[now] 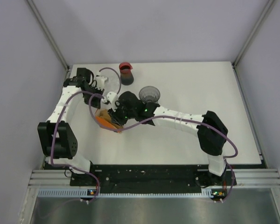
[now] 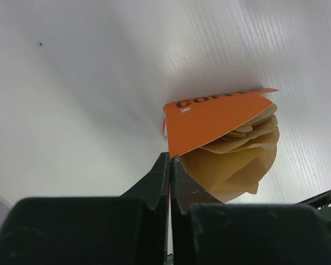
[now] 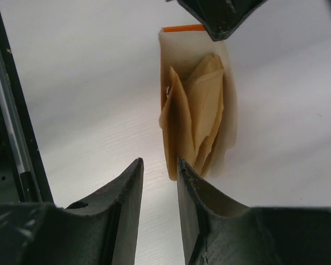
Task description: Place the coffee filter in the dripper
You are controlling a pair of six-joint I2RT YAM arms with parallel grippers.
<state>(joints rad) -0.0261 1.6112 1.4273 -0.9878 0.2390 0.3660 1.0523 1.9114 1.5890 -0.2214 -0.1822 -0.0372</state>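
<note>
An orange filter packet (image 1: 106,122) with several brown paper filters (image 2: 237,163) fanning out of it is held left of centre over the table. My left gripper (image 2: 170,157) is shut on the packet's orange card (image 2: 215,118) at its edge. My right gripper (image 3: 160,164) is open, its fingertips just short of the filters' (image 3: 193,121) near ends, with one filter edge beside the right finger (image 3: 190,176). The dark grey dripper (image 1: 149,94) stands upright behind the right gripper (image 1: 117,114), apart from the packet.
A red-rimmed dark cup (image 1: 126,73) stands at the back of the table. The white table (image 1: 200,84) has bare room to the right. A purple cable (image 1: 91,105) loops over the left arm near the packet.
</note>
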